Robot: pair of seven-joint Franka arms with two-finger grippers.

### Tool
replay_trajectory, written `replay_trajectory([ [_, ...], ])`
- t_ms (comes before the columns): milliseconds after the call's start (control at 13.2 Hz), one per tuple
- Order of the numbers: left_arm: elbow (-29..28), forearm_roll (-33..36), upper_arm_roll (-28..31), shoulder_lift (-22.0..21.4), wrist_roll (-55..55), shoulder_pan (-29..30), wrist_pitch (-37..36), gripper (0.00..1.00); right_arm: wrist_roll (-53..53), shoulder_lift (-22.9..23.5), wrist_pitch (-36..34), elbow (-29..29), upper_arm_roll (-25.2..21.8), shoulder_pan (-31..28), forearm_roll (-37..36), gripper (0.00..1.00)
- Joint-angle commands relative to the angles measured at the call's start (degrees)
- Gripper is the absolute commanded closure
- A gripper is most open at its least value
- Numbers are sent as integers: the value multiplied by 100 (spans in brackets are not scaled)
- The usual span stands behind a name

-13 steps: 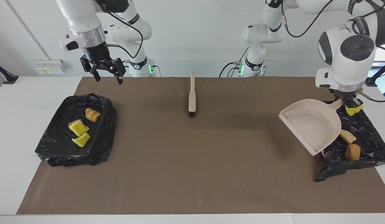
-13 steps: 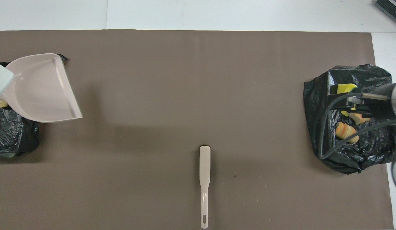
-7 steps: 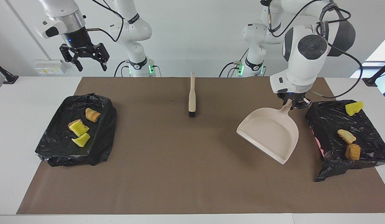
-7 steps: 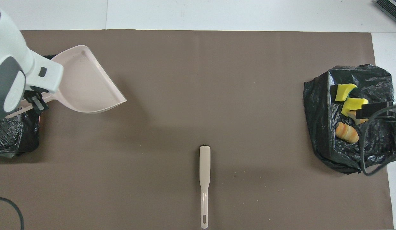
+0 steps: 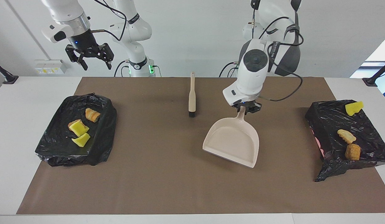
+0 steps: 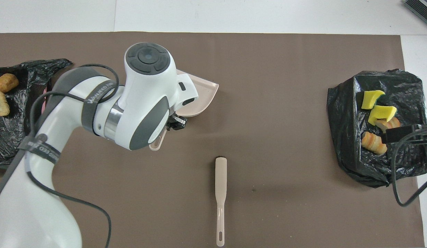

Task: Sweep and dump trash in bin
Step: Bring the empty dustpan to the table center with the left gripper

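My left gripper (image 5: 245, 109) is shut on the handle of the beige dustpan (image 5: 232, 141), which hangs tilted, lip down, over the middle of the brown mat. In the overhead view the left arm hides most of the dustpan (image 6: 201, 98). Trash lies in two black-bag-lined bins. The bin (image 5: 96, 149) at the right arm's end holds two yellow foam pieces (image 5: 79, 128) and two croissant-like lumps (image 5: 92, 114). The bin (image 5: 329, 161) at the left arm's end holds a yellow chunk (image 5: 354, 108) and two bread-like lumps (image 5: 346, 136). My right gripper (image 5: 93, 60) is open, empty and raised.
The beige brush (image 5: 191, 96) lies on the mat between the two arm bases, bristles pointing away from the robots, beside the dustpan's handle; the overhead view shows the brush (image 6: 220, 193) too. Bare white table (image 5: 12, 130) borders the mat at both ends.
The left gripper has carried the dustpan from over the bin at its own end to the middle of the mat. The right gripper shifted a little, then barely moved.
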Motion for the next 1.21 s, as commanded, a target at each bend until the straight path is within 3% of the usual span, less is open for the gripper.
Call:
replay_trajectory([
  [0,243,-425,105,252,-953,-279,512,100,-126,382,-267,493,27,-159,-39,0],
  [152,304,-497,122,445,-1219,-498,943,100,-126,356,-163,467,36,-115,39,0],
  [303,1152,-497,131,1154,-1632,-517,893,100,-135,303,-136,405,36,-115,13,0],
  [455,1481,-497,157,1508,-1755,-534,936,100,-214,303,-127,414,27,-123,-101,0],
  [683,1596,-497,175,1694,-1756,-552,1032,100,-214,303,-109,396,18,-123,-93,0],
  [1138,1360,-479,131,1606,-1695,-578,1103,99,-170,277,-109,352,18,-123,-66,0],
])
